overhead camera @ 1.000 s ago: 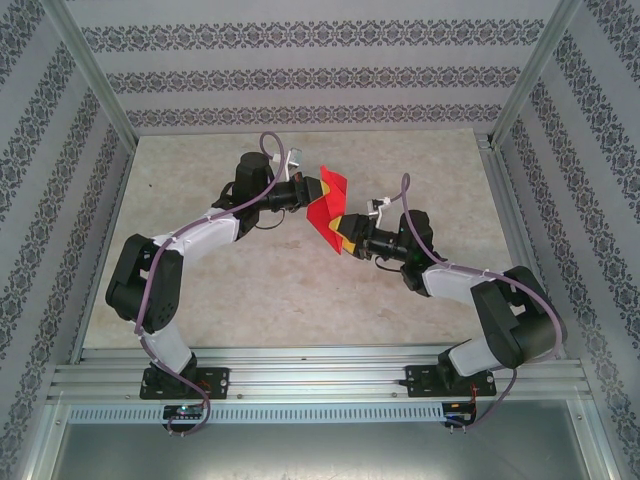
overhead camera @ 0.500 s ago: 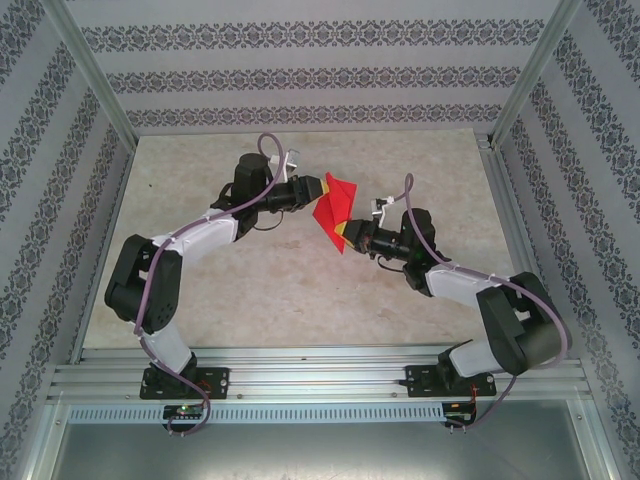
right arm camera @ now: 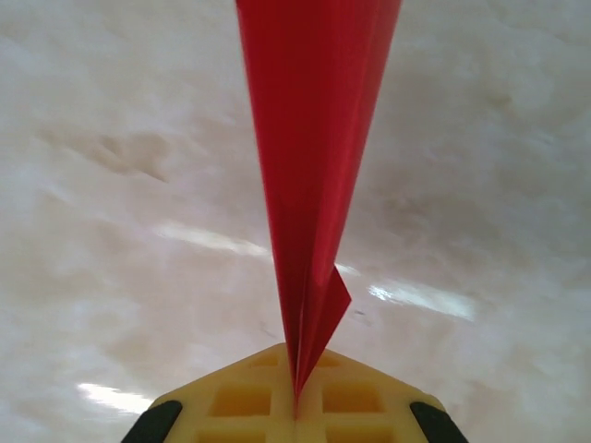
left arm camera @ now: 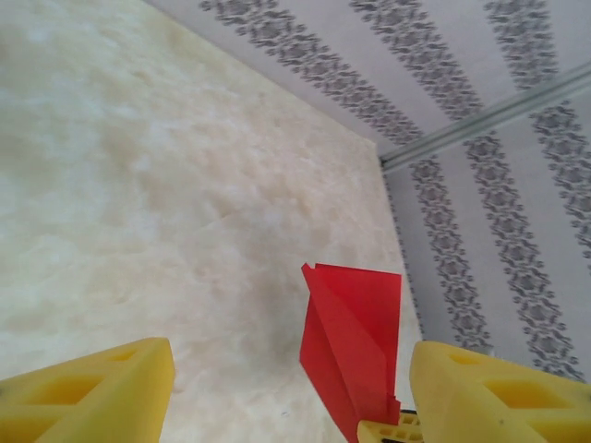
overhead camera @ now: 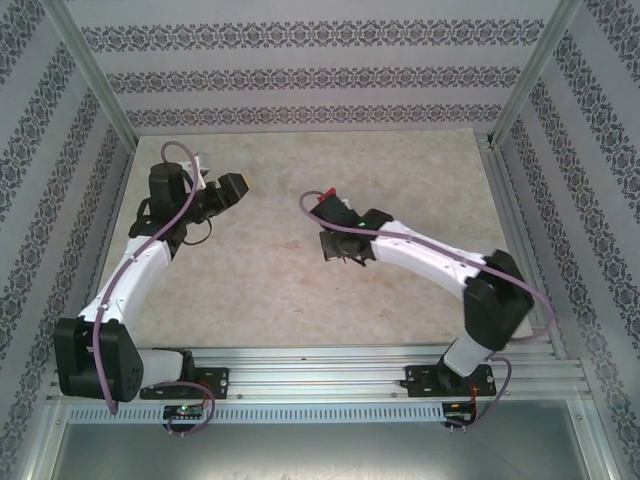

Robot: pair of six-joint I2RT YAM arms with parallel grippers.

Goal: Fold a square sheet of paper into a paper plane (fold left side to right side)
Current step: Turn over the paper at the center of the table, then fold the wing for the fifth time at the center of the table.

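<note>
The paper plane (right arm camera: 314,138) is bright red paper folded into a slim pointed shape that hangs over the table. My right gripper (right arm camera: 295,401) is shut on its narrow end, with the creased edge pinched between the yellow fingers. From above, only a sliver of the red paper plane (overhead camera: 327,194) shows, beside the right gripper (overhead camera: 330,208) at mid-table. My left gripper (overhead camera: 235,185) is open at the left of the table, well apart from the paper. In the left wrist view the paper plane (left arm camera: 355,341) stands beyond my open left gripper (left arm camera: 291,360), which holds nothing.
The marbled beige tabletop (overhead camera: 400,170) is bounded by patterned walls and aluminium posts (overhead camera: 525,80). A metal rail (overhead camera: 320,375) runs along the near edge at the arm bases. The back wall's corner (left arm camera: 383,161) is visible past the paper.
The left gripper opened, let go of the red paper and drew back to the left. The right gripper shut on the paper and now holds it alone, turned edge-on to the overhead camera.
</note>
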